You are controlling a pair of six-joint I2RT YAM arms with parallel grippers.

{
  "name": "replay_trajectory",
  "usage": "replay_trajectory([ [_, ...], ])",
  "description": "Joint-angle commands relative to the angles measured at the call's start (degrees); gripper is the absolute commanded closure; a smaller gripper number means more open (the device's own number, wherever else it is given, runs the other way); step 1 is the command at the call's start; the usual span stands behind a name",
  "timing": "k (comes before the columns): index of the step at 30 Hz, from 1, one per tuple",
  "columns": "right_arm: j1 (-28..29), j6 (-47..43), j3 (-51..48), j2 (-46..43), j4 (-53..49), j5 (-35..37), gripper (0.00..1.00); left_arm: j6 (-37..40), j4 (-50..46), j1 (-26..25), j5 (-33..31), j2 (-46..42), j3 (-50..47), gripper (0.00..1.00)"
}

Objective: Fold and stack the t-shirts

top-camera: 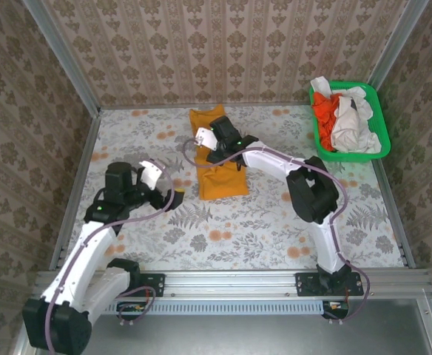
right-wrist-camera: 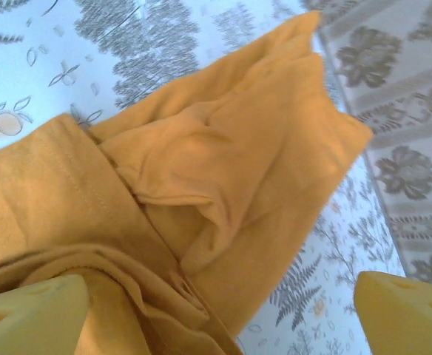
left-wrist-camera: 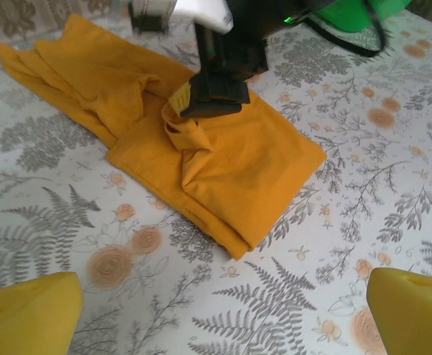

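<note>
The mustard-orange cloth t-shirt [top-camera: 220,168] lies as a narrow folded strip on the middle-far part of the floral-patterned table [top-camera: 275,222], flat at its near end and rumpled further back, which I judge to be a fold partway made. The right gripper [top-camera: 211,145] sits low over that rumpled part, jaws wide apart and pinching nothing, with cloth loose between its yellow fingertips [right-wrist-camera: 31,314]. The left gripper [top-camera: 160,188], equally wide open and empty, hovers over bare table near the strip's left edge, while the red-orange t-shirt [top-camera: 324,111] and white t-shirts [top-camera: 349,122] wait in the green plastic basket [top-camera: 353,156] at far right.
</note>
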Motion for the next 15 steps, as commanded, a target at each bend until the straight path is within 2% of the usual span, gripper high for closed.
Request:
replay_trajectory([
  [1, -0.9, 14.68, -5.41, -8.55, 5.93, 3.89, 0.02, -11.86, 8.42, -3.14, -8.05, 5.97, 1.18, 0.0],
  [6, -1.58, 32.56, -12.99, -15.2, 1.86, 3.09, 0.01, -22.78, 15.36, -6.92, -13.0, 20.16, 5.59, 0.0],
  [11, -3.73, 46.99, -21.91, -20.33, 1.72, -2.48, 0.11, -32.76, 17.59, -9.16, -11.97, 35.66, 15.55, 0.01],
  [13, -4.85, 50.27, -24.9, -21.47, 2.96, -5.14, 0.15, -35.55, 18.61, -10.68, -10.59, 41.23, 19.36, 0.08],
  [15, -5.78, 52.51, -26.58, -21.69, 3.33, -6.87, 0.2, -38.38, 18.8, -10.98, -10.01, 46.35, 23.2, 0.24],
])
